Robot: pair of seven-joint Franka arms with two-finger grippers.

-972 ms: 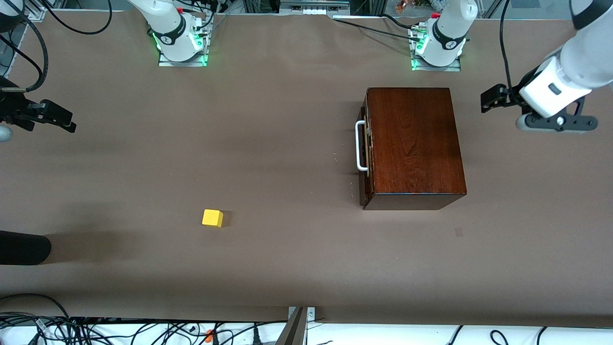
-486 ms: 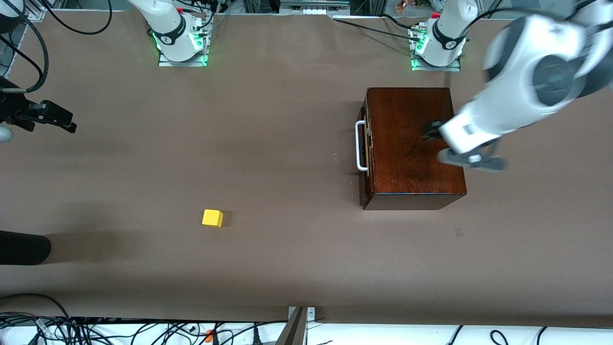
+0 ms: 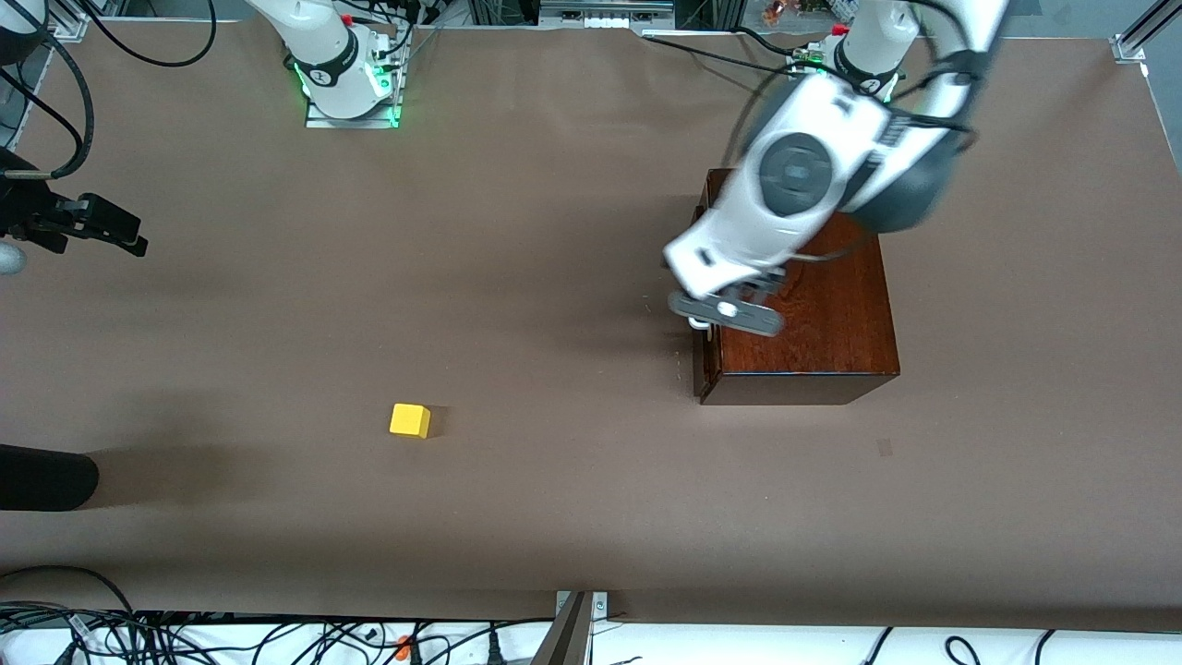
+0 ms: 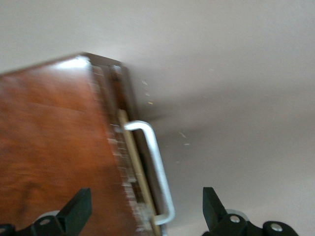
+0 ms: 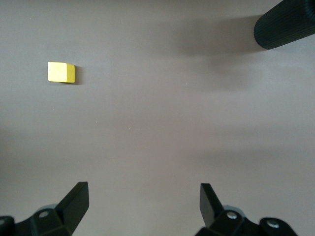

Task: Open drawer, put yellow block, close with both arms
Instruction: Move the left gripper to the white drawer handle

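Left wrist view: glossy wooden box (image 4: 54, 147), white U-shaped handle (image 4: 156, 169).

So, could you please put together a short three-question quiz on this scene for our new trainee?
1. True or false: the drawer of the wooden box is pulled fully out.
2. Which is the left gripper over? A) the yellow block B) the handle end of the box C) bare table at the right arm's end
3. Fill in: the yellow block lies on the ____ , nearer to the front camera than the box.

Key
1. False: it is shut or nearly so, and the white handle sits close to the box front.
2. B; its jaws stand open.
3. table. The right gripper waits at the table's edge with open jaws.
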